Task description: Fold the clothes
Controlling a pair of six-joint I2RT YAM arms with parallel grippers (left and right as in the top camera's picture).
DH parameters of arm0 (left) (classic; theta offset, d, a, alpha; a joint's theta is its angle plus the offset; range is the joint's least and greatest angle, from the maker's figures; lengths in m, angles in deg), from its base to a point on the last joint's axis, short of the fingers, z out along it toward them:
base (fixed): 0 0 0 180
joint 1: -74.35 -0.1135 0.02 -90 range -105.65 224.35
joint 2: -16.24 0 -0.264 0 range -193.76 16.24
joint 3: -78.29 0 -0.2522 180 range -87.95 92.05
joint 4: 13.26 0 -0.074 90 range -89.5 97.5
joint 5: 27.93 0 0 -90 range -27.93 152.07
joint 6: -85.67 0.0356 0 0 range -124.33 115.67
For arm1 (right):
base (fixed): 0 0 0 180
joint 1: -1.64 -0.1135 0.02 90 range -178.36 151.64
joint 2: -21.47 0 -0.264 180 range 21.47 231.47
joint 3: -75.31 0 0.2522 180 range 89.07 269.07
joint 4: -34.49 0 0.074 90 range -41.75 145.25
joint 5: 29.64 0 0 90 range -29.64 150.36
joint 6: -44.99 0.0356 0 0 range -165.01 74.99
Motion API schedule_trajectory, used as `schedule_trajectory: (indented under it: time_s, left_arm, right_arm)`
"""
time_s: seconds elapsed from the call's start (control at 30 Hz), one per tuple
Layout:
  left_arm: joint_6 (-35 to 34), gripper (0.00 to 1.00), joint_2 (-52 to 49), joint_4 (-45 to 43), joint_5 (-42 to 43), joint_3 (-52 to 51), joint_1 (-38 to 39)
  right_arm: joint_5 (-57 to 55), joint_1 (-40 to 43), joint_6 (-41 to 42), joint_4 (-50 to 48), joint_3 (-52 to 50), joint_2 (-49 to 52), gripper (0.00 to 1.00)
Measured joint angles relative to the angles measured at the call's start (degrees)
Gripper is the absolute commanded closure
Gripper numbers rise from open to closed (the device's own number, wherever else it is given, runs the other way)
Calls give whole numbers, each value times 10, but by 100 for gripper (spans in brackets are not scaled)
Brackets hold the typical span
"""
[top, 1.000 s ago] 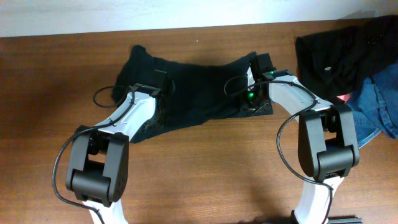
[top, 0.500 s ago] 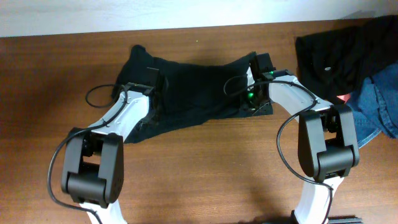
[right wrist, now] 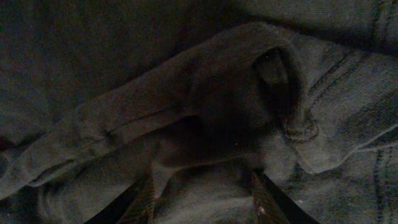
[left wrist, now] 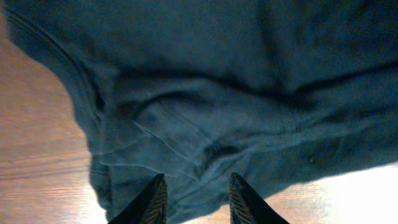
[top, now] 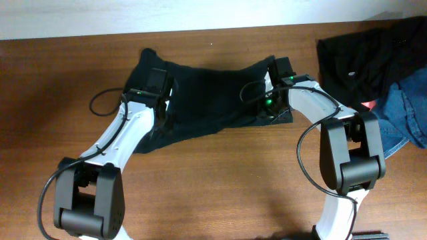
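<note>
Cloth takes up the far middle of the wooden counter (top: 227, 193): a black T-shirt (top: 213, 90) lies rumpled there, toward 12 o'clock, with a black garment (top: 360, 50) and blue denim (top: 413, 110) heaped well apart from it at about 2 o'clock. Over the shirt's 9 o'clock side the left hand (left wrist: 196, 200) hangs with its two fingers spread, wrinkled fabric and a hem showing between them. At the shirt's 3 o'clock edge the right hand (right wrist: 202, 200) is likewise partly open, its fingers either side of a bunched fold.
</note>
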Motion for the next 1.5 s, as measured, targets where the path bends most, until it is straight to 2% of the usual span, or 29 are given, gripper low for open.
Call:
schedule_trajectory:
  time_s: [0.33,0.77,1.5]
  left_arm:
    - [19,65,0,-13,20,-37,0]
    - [38,60,0,-118,26,-105,0]
    - [49,61,-5,-153,2,-121,0]
  right_arm:
    - [0,0,0,0,0,0,53]
    - [0,0,0,0,0,0,53]
    - [0,0,0,0,0,0,53]
